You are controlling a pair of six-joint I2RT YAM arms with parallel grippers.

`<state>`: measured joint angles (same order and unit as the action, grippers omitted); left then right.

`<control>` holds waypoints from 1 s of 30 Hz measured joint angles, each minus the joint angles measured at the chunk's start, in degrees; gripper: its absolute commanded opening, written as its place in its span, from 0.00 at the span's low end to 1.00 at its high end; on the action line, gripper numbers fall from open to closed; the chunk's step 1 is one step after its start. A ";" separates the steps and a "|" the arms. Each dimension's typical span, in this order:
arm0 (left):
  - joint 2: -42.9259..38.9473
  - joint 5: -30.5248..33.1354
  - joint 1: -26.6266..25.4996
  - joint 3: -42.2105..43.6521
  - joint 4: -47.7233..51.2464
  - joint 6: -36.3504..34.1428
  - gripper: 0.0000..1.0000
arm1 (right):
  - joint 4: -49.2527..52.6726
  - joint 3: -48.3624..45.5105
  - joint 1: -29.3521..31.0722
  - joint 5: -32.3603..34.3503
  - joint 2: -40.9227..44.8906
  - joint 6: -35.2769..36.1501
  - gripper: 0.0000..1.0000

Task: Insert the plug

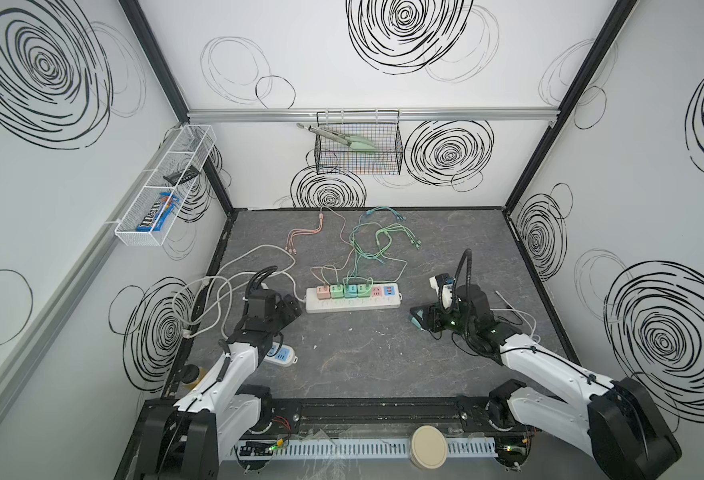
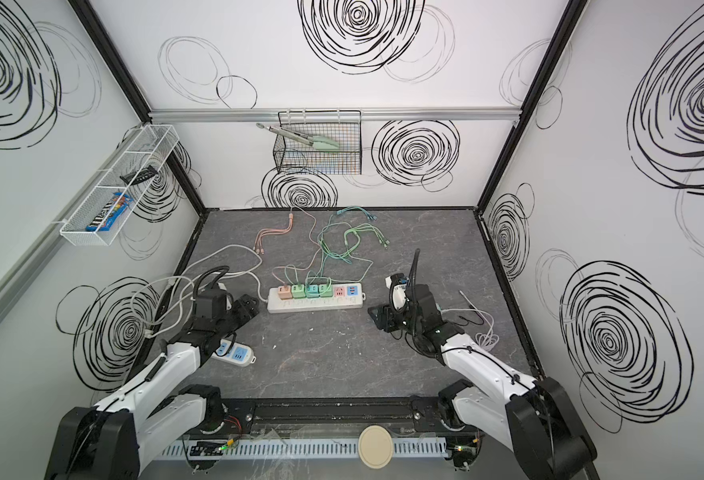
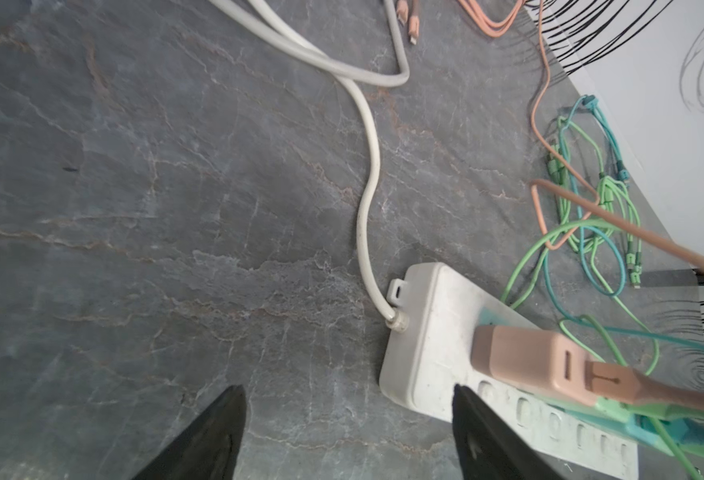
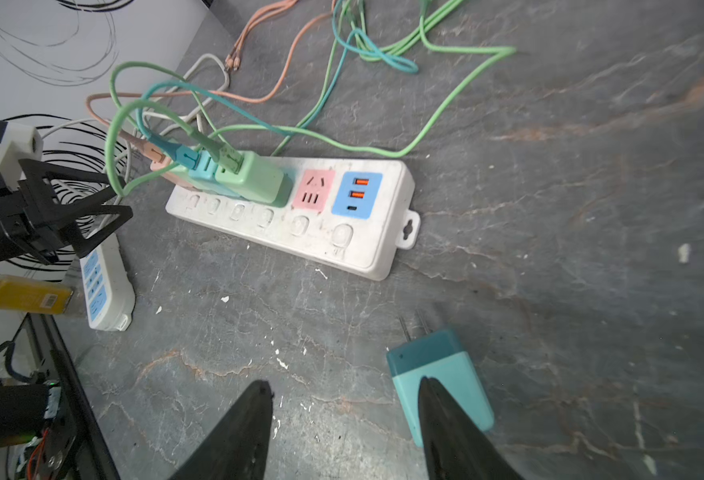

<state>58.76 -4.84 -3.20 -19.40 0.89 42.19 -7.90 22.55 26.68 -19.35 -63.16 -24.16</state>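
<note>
Plug (image 4: 433,370): a teal charger block lying flat on the grey worktop (image 4: 591,208), just off the free end of the white power strip (image 4: 292,224). Its long axis runs from the pale rear end to the darker face with two metal prongs (image 4: 414,328), and the prongs point toward the strip. The right end effector (image 4: 342,432) is spread wide. One finger (image 4: 445,424) overlaps the plug's rear end in the wrist view, and the plug is not between the fingers. On the strip, a pink socket (image 4: 313,189) is free beside four seated chargers (image 4: 250,178). The left end effector (image 3: 346,436) is also spread, at the strip's cord end.
</note>
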 measured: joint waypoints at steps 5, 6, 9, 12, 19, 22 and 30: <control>4.81 -2.67 -1.03 -0.59 -2.34 -0.61 0.71 | 0.68 4.11 0.00 -1.18 -9.27 -1.70 0.58; 5.77 -2.97 -1.53 -1.01 -2.60 -0.70 0.71 | 0.66 5.62 0.00 -1.36 -11.39 -1.99 0.56; 8.11 -3.93 -3.02 -1.95 -4.20 -0.79 0.71 | 0.17 9.16 0.00 -1.77 -16.57 -3.08 0.56; 9.73 -4.90 -3.85 -2.01 -6.12 -0.79 0.71 | -0.55 11.28 0.00 -2.10 -20.70 -4.02 0.55; 14.73 -7.52 -4.70 -2.86 -9.51 -1.05 0.64 | -2.34 14.62 0.00 -3.06 -27.78 -5.40 0.55; 15.76 -8.39 -5.14 -2.86 -11.04 -0.81 0.60 | -3.48 16.04 0.00 -4.20 -30.32 -5.68 0.52; 19.56 -8.61 -6.12 -3.10 -15.32 -0.61 0.47 | -5.97 17.29 -0.61 -6.62 -33.53 -6.43 0.43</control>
<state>78.32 -13.45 -9.32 -22.50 -14.44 41.58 -13.87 39.83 26.06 -25.98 -96.68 -30.59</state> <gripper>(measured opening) 0.486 0.433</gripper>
